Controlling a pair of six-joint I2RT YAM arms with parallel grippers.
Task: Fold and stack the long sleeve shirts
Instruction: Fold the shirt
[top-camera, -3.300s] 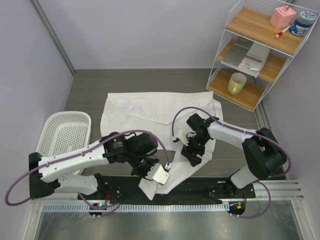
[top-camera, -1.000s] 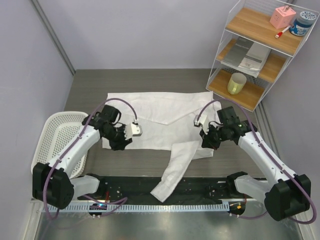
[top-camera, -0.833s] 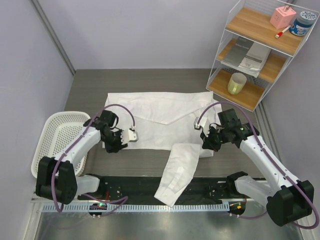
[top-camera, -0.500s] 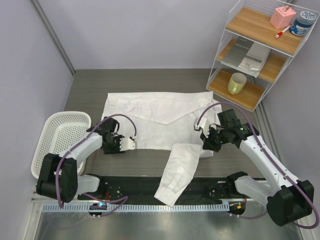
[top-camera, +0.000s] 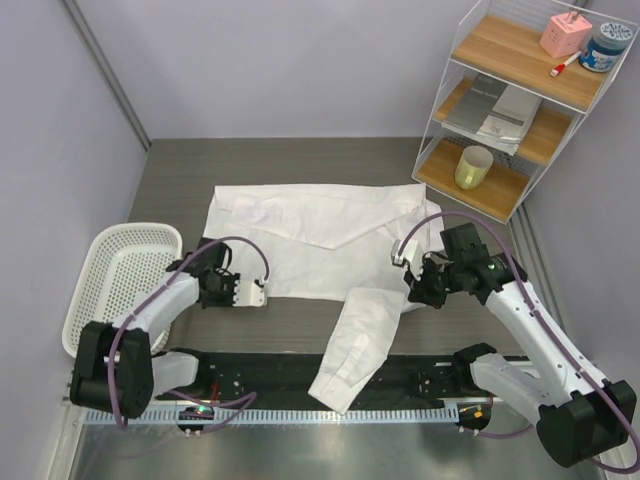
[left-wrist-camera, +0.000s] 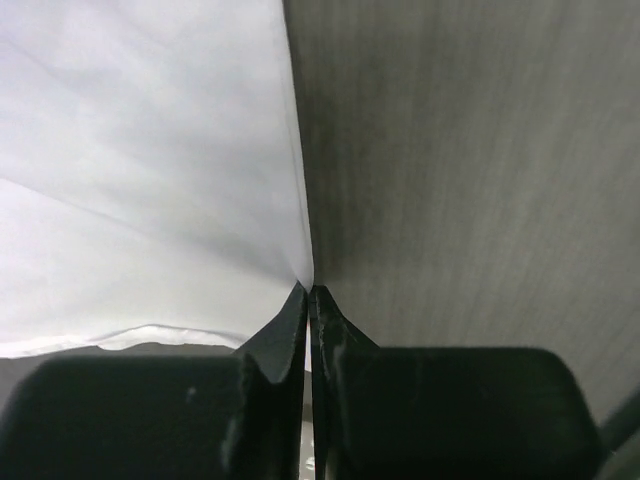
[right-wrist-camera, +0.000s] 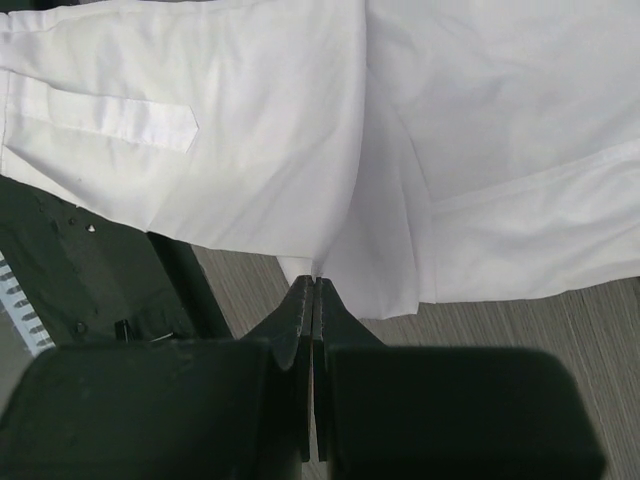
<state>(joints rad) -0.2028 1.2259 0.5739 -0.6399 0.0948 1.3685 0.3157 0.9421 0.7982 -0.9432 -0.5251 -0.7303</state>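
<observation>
Both of your grips look shallow, so treat this as a judgement call: the left gripper (left-wrist-camera: 308, 292) is pinched fully shut with only the very edge of the shirt (top-camera: 320, 230) drawn to a point between its tips, and the right gripper (right-wrist-camera: 316, 282) is likewise clamped shut on a thin fold of the same cloth. The step in hand seems to be lifting the near hem to fold it toward the far edge of the worktop (top-camera: 300, 160). Raise both sides together and keep them level, with just enough tension between them that the hem stays straight but the thin cloth does not slip from the tips. Mind the loose sleeve (top-camera: 350, 340), which trails over the near edge of the worktop and across the black rail (top-camera: 260, 365). It will probably drag or twist if you move fast. The shirt lies spread flat across the middle of the worktop. Your left gripper sits at its near-left corner, close to the basket (top-camera: 100, 240) by the left edge, with cloth to one side of the tips and bare worktop to the other. Your right gripper sits at the near-right corner, just where the sleeve branches off.
</observation>
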